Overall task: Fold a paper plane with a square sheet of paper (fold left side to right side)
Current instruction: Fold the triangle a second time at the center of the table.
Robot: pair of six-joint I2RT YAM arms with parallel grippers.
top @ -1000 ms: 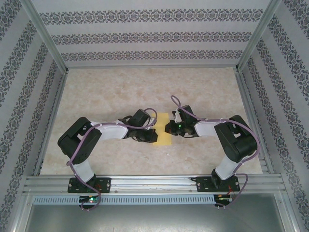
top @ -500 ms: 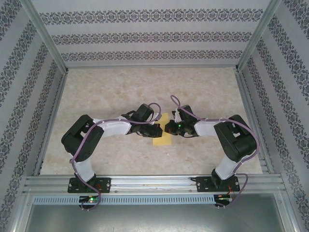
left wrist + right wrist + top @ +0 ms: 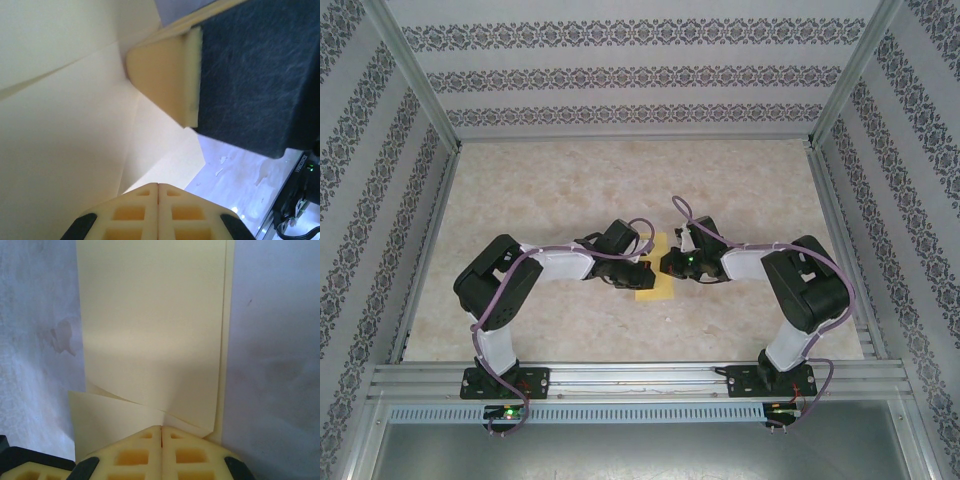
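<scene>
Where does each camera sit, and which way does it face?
Top external: high behind the bases, looking down at the table; left arm and right arm show whole.
Left wrist: on the left wrist, looking along its shut jaws at the yellow paper.
Right wrist: on the right wrist, looking past its shut jaws onto the paper.
Shared: all see the paper.

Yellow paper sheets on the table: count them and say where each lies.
1. The yellow paper sheet lies partly folded on the table, between the left tool and right tool; folded layers might hide another.
</scene>
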